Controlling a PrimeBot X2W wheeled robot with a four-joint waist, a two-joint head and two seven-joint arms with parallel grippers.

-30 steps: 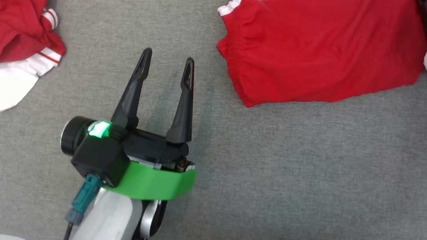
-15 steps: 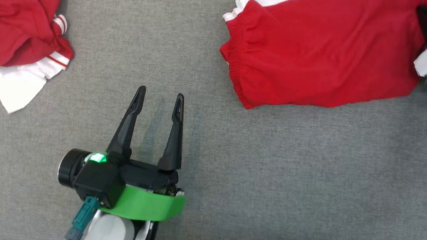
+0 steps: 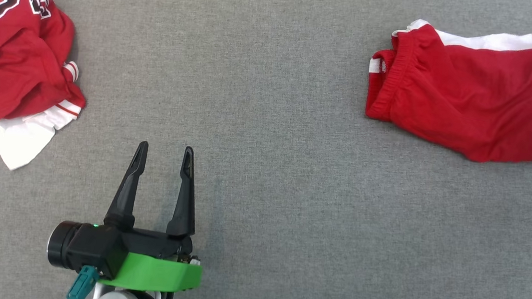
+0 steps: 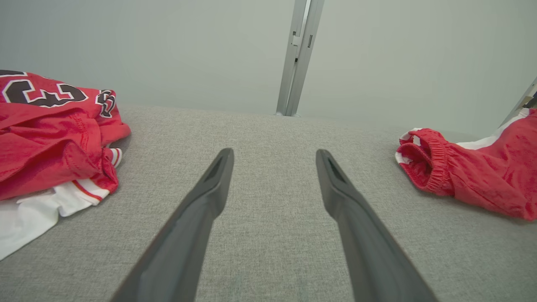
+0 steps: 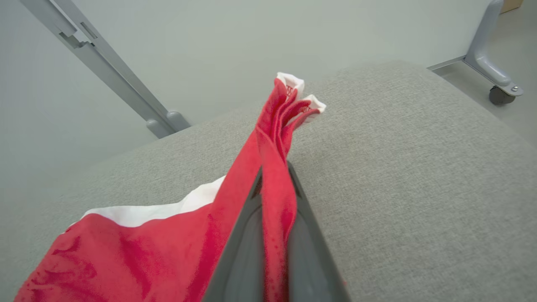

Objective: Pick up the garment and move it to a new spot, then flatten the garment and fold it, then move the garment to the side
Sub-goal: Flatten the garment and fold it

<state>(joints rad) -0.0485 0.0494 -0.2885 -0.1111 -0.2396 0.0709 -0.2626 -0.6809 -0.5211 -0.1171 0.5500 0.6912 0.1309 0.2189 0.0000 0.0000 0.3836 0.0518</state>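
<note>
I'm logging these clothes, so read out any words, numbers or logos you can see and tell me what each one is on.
"3": large, black with a white outline, on the crumpled red jersey.
A smaller black-and-white mark beside it on the same jersey is folded over and too broken up to read.
More print left of the "3" is cut off at the head view's edge: unreadable.
The red shorts show no text.

The red shorts (image 3: 471, 114) have a white stripe down the side and a stretchy, crinkly waistband. One bunched-up edge is squeezed tight between the jaws of the right gripper (image 5: 275, 174) and pokes out past their tips. The rest droops away below them, waistband end farthest off.
</note>
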